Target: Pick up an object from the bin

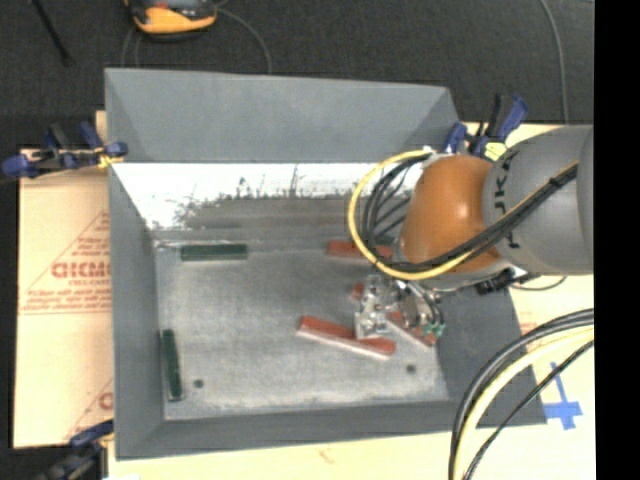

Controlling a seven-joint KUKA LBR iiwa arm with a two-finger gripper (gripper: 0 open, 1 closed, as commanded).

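My gripper hangs low over the right part of the bin floor, under the arm's orange cover. Its tip is at the right end of a long flat red and pale stick that lies slanted on the floor, and seems to touch it. Just right of the gripper lies a small red and green piece, partly hidden by the arm. Another red piece lies by the back wall, its right end hidden behind the cables.
A dark green bar lies along the back wall at the left. A second green bar lies along the left wall near the front corner. The arm and its cables cover the bin's right side.
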